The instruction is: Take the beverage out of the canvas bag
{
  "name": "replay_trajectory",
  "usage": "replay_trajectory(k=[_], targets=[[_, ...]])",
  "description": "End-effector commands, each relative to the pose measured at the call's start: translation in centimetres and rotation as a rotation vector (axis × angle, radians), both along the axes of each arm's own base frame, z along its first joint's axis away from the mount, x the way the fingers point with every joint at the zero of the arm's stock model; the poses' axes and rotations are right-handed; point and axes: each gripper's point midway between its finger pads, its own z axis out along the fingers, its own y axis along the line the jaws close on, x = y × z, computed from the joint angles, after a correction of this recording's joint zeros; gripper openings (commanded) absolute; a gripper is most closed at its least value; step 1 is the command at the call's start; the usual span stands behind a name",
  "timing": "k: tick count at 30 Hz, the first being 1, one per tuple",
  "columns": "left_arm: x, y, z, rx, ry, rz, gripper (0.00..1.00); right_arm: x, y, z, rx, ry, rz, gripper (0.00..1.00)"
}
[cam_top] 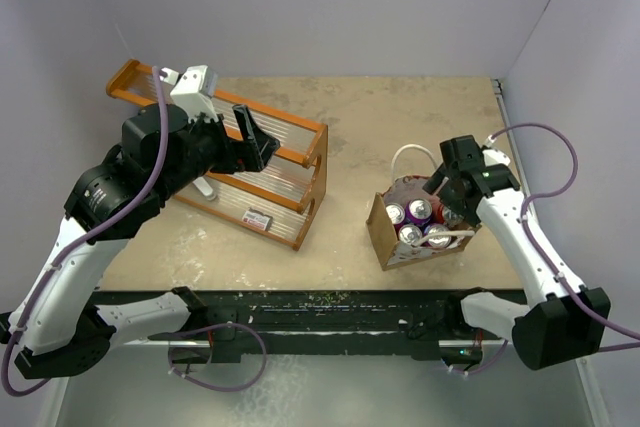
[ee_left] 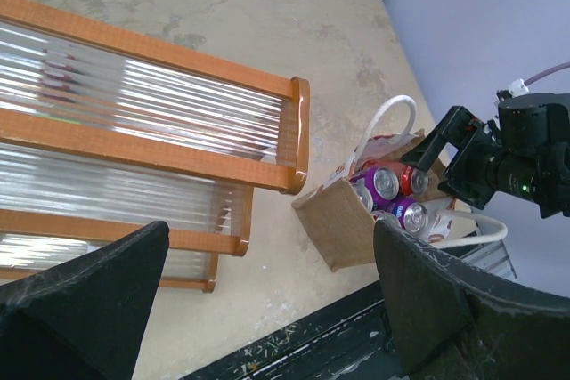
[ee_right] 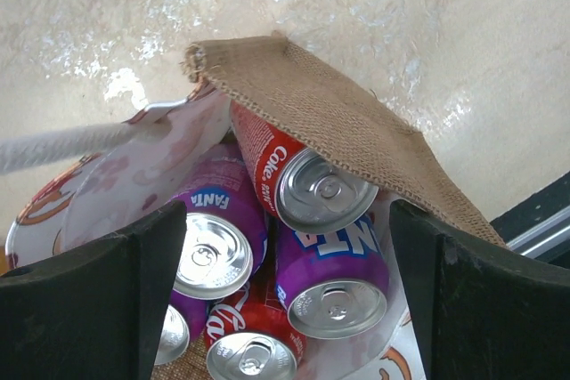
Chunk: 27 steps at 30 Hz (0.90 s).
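Note:
The canvas bag (cam_top: 385,237) stands at the right of the table, tan-brown with white loop handles (cam_top: 410,154), and holds several cans. In the right wrist view I see red Coke cans (ee_right: 312,180) and purple Fanta cans (ee_right: 334,278) under the burlap side (ee_right: 338,122). My right gripper (ee_right: 289,295) is open just above the bag's mouth, its jaws spread wide either side of the cans, holding nothing. My left gripper (ee_left: 267,309) is open and empty, held up over the table left of the bag (ee_left: 343,224).
An orange wooden rack (cam_top: 285,162) with clear ribbed shelves stands at the back left, under my left arm; it also shows in the left wrist view (ee_left: 178,122). The table's black front edge (cam_top: 330,302) runs close below the bag. A wall rises at the right.

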Motion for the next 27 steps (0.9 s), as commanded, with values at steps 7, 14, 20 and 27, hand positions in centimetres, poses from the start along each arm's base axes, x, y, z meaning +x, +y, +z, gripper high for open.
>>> replay_trajectory(k=[7,14,20,27], targets=[[-0.6,0.8,1.2,-0.040,-0.028,0.017,0.99,-1.0,-0.4,-1.9,0.056,0.060,-0.150,0.97],[-0.6,0.8,1.2,-0.035,-0.030,0.015,0.99,-1.5,-0.5,-3.0,0.054,0.088,-0.180,0.99],[-0.6,0.6,1.1,-0.036,-0.022,0.005,0.99,-2.1,-1.1,-4.0,0.031,0.115,-0.221,1.00],[-0.8,0.4,1.0,-0.038,-0.014,-0.006,0.99,-1.3,-0.6,-5.5,0.055,0.122,-0.187,1.00]])
